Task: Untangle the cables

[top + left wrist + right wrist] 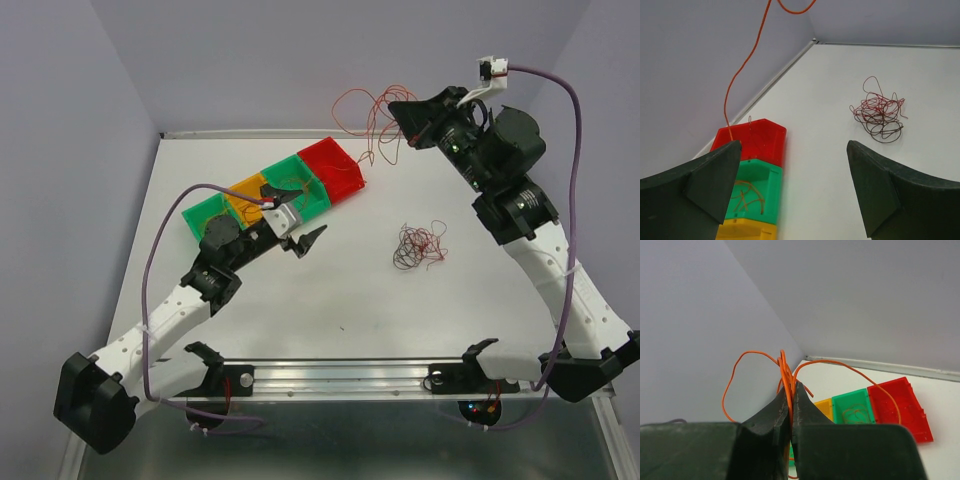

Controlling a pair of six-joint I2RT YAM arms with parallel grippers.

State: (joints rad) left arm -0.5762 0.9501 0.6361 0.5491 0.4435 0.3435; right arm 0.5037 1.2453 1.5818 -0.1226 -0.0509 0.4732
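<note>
On the table's (330, 310) far side, above the red bin (335, 168), the right gripper (791, 390) pinches a bunch of orange wire (735, 380). Lower slowly so its loops settle inside. The left gripper (794, 147) gapes empty. The tangle (417, 247) lies mid-table.

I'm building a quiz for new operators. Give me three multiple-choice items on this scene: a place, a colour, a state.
1. Where is the dark red tangle? A in the red bin; B loose on the table; C in a green bin.
2. What colour is the wire in the right tool? A orange; B blue; C white.
3. How is the left tool? A open, empty; B shut on a wire; C shut on a bin.
1 B: the top view shows it alone on the white surface. 2 A: orange loops are pinched between its fingers. 3 A: its fingers stand wide apart, nothing between.
</note>
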